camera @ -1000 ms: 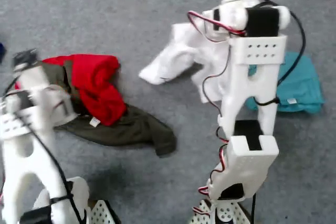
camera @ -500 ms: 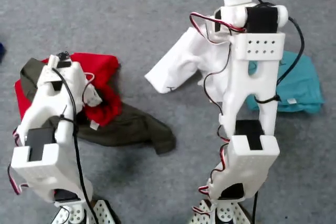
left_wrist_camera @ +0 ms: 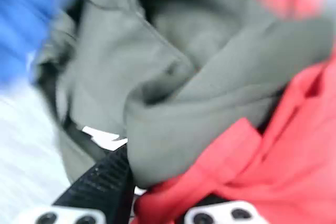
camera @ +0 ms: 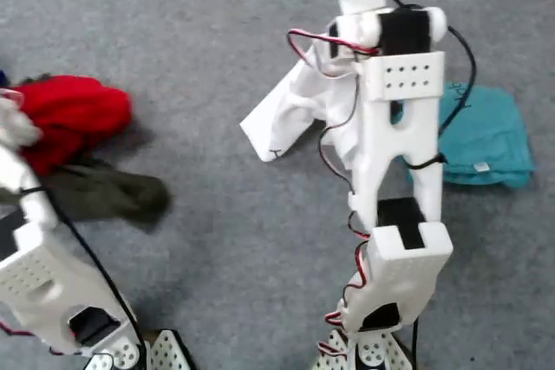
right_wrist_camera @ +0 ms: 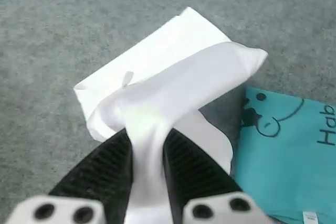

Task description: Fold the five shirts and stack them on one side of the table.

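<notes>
Cloth everywhere in the high view: white shirt [camera: 273, 119] hangs from the right arm [camera: 395, 127] over mid-worktop [camera: 217, 240], just beside the folded teal shirt [camera: 486, 140]. The red shirt [camera: 74, 110] and olive shirt [camera: 104, 197] sit bunched at the left edge; all look light and limp, so expect sag and drag. Left wrist view: left claw [left_wrist_camera: 157, 192] is pinched on a thick olive fold with red caught alongside, probably a two-shirt grab, better to take a single hem or shoulder seam. Right wrist view: right claw [right_wrist_camera: 147, 140] clamps a narrow ridge of white, the rest drapes down next to the teal; the thin fabric may slip if tugged.
</notes>
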